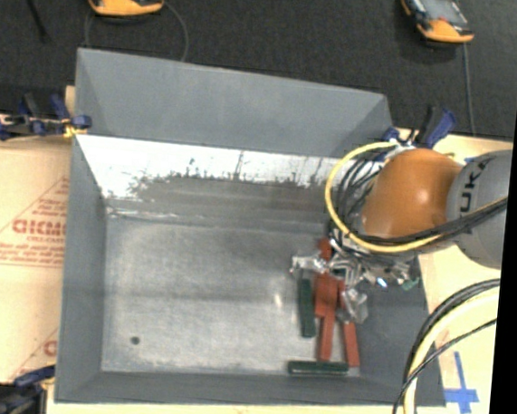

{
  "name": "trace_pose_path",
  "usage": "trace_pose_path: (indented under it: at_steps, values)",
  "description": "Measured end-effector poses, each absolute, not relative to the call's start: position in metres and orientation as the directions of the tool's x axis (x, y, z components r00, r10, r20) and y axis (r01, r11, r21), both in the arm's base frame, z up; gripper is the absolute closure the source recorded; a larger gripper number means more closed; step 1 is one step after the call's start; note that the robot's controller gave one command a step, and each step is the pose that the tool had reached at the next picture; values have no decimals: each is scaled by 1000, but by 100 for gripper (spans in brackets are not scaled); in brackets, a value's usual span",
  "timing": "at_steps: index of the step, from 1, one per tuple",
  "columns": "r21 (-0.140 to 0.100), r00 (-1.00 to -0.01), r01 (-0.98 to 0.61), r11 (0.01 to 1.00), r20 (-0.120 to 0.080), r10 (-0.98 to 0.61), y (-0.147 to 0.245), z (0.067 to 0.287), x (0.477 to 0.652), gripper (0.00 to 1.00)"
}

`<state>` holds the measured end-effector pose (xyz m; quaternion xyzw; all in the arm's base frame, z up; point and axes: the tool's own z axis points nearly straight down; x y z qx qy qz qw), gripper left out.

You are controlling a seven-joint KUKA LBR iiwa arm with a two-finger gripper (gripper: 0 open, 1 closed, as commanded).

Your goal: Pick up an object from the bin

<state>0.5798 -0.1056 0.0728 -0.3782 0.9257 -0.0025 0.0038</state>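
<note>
Several red and green sticks (327,331) are crowding under the gripper (347,278), likely tangling any lift; its hold I cannot tell.

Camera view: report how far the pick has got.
Done: the gripper sits low at the right side of the bin. In hand: it is right over a red stick lying beside a dark green stick; both rest on the floor, nothing is lifted. Left: gripping one and raising it out.

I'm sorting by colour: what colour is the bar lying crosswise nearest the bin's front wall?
Dark green; the bar shows best in the camera view.
</note>
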Motion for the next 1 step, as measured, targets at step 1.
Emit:
trace_pose_path:
  at_steps: [1]
  values:
    - [-7,-713,-701,713,-6,-701,-105,74,581,100]
